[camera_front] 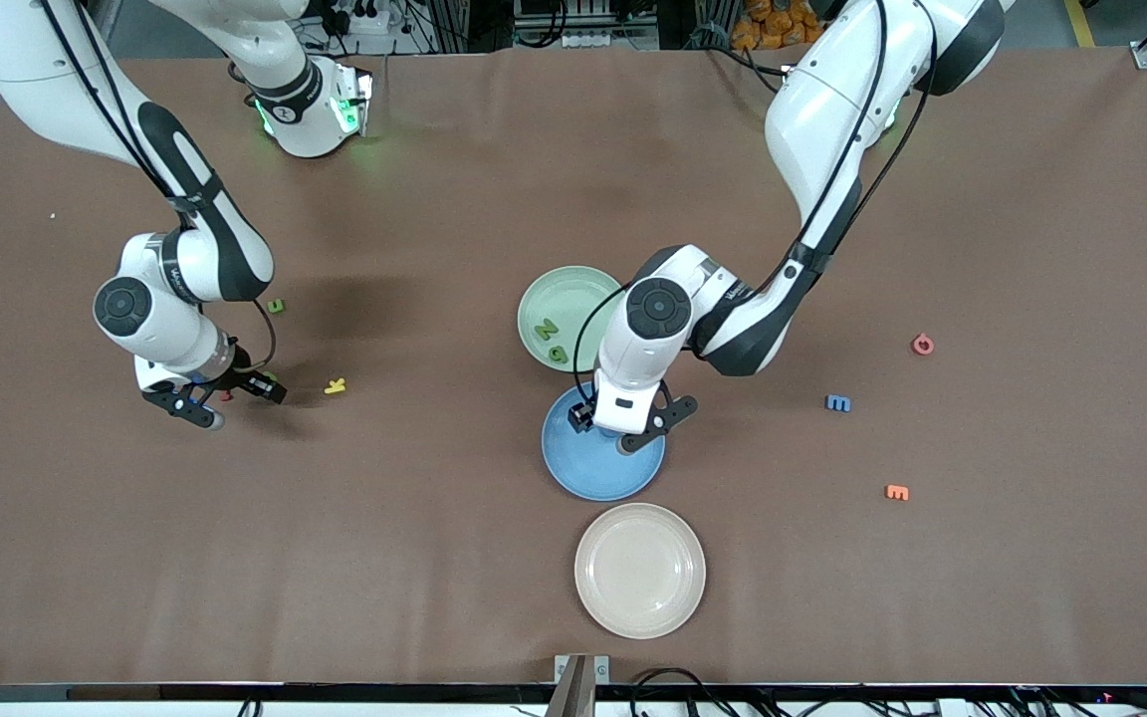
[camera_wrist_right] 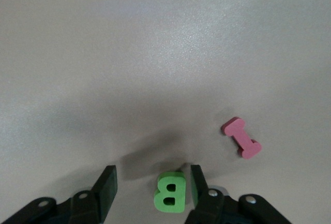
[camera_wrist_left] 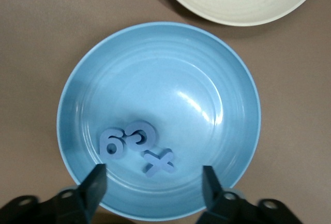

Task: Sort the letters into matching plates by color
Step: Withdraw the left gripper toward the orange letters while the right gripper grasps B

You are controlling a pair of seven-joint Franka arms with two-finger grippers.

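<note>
Plates sit in a row in the middle of the brown table (camera_front: 434, 558): the green plate (camera_front: 564, 299) is farthest from the front camera, then the blue plate (camera_front: 588, 473), then the cream plate (camera_front: 639, 569) nearest. The left gripper (camera_front: 623, 430) hangs low over the blue plate with its fingers (camera_wrist_left: 95, 185) wide apart, and it holds nothing. Three blue letters (camera_wrist_left: 135, 146) lie in a bunch in that plate, right under the open fingers. The right gripper (camera_front: 210, 403) is down at the table toward the right arm's end. Its fingers (camera_wrist_right: 195, 182) are partly open with a green B (camera_wrist_right: 170, 192) between them, and one finger looks right against it. A pink I (camera_wrist_right: 241, 137) lies near the B. Two green letters (camera_front: 551, 341) lie in the green plate. Another blue letter (camera_front: 837, 403) lies on the table toward the left arm's end, with a red letter (camera_front: 922, 345) and an orange letter (camera_front: 896, 492) near it.
</note>
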